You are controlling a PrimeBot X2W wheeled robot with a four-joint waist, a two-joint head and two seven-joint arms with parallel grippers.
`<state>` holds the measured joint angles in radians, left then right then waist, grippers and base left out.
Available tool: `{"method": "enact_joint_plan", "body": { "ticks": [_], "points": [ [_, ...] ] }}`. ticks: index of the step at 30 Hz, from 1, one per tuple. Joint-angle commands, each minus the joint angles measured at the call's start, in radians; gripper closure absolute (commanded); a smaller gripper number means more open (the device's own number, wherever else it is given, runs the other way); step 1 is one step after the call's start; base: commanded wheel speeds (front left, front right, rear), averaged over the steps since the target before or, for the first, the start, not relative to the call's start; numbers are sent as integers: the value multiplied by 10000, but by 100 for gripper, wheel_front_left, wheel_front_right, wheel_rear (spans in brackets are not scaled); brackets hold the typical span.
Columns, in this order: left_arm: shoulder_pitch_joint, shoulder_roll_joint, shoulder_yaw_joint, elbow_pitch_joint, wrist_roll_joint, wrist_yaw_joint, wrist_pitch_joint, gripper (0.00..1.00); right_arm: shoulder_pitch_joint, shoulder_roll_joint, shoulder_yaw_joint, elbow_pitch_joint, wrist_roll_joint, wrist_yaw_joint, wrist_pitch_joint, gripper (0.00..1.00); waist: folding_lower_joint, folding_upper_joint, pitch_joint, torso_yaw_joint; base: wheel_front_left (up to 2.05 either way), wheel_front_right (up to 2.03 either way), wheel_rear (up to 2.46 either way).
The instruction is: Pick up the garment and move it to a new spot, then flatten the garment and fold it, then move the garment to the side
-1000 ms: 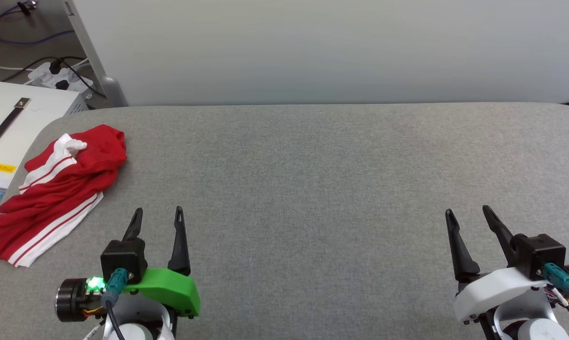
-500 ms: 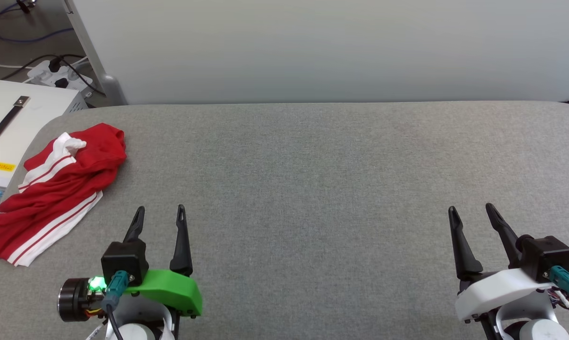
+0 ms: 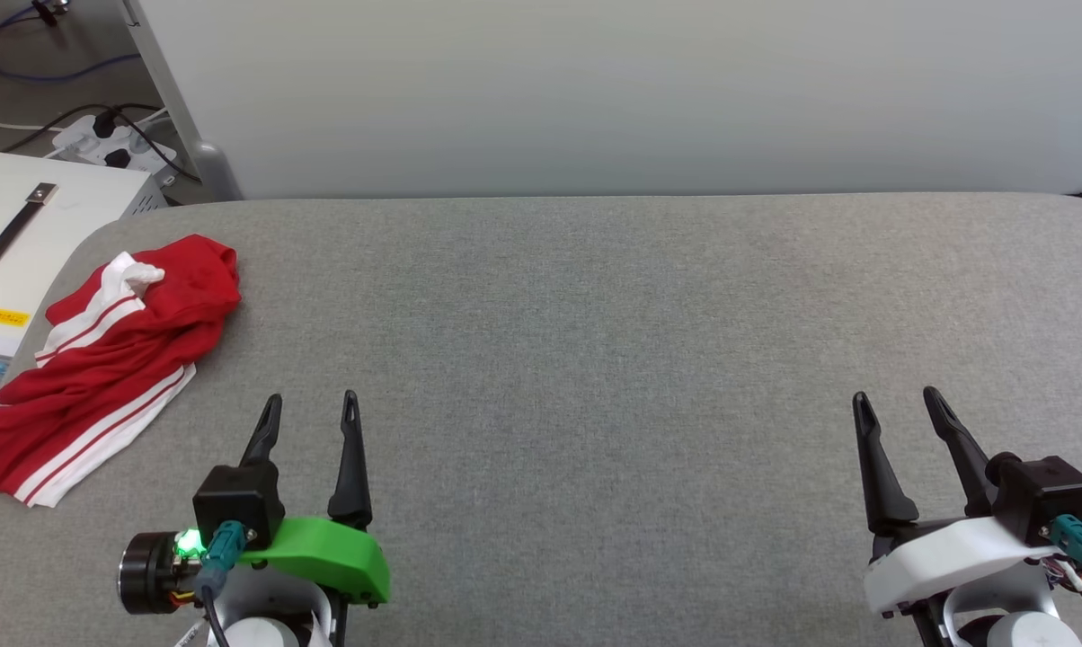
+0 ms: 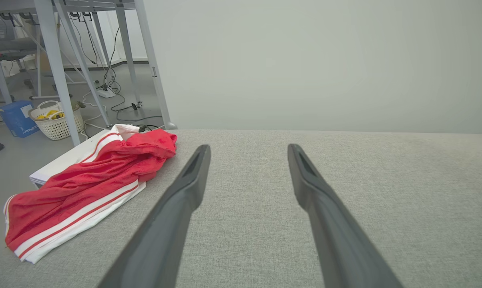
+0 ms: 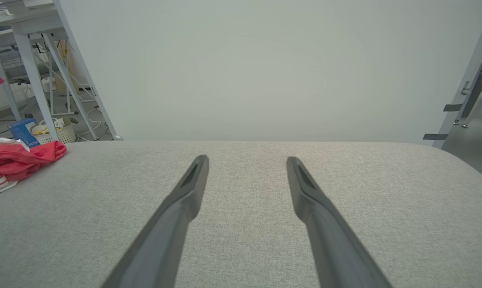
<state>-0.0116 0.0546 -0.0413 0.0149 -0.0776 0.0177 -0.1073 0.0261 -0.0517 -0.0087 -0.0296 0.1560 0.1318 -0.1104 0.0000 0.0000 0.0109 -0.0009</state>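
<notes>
1. Jersey [image 3: 110, 359], red with white striped trim, lies crumpled at the far-left corner of the grey tabletop [image 3: 595, 341], beside a white box [image 3: 20, 234].
2. Near it hovers the left tool [image 3: 312, 398], fingers apart and empty. The right tool [image 3: 894, 395] is well apart from it, also spread and empty.
3. The fabric looks light, soft and limp, so it will likely sag and bunch. Pinching a raised ridge or the striped hem seems best.
4. Folds bury the lettering, number and collar. Whether the cloth overhangs the edge is unclear.

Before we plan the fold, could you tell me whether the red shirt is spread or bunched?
Bunched: the shirt lies crumpled in overlapping folds on the gray table.
</notes>
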Motion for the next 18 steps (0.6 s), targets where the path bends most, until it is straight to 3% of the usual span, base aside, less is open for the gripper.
{"method": "enact_joint_plan", "body": {
  "ticks": [1, 18],
  "points": [
    [140, -19, -22, 21, -108, -24, -122, 0, 161, 8, 18, -91, 137, -5, -109, 0, 0, 0, -2, -5, 0, 0, 0],
    [219, -25, -135, 120, -218, 18, -476, 0, 342, 10, 70, -204, 296, -7, -459, 0, 0, 0, -29, -2, 0, 0, 0]
  ]
}}
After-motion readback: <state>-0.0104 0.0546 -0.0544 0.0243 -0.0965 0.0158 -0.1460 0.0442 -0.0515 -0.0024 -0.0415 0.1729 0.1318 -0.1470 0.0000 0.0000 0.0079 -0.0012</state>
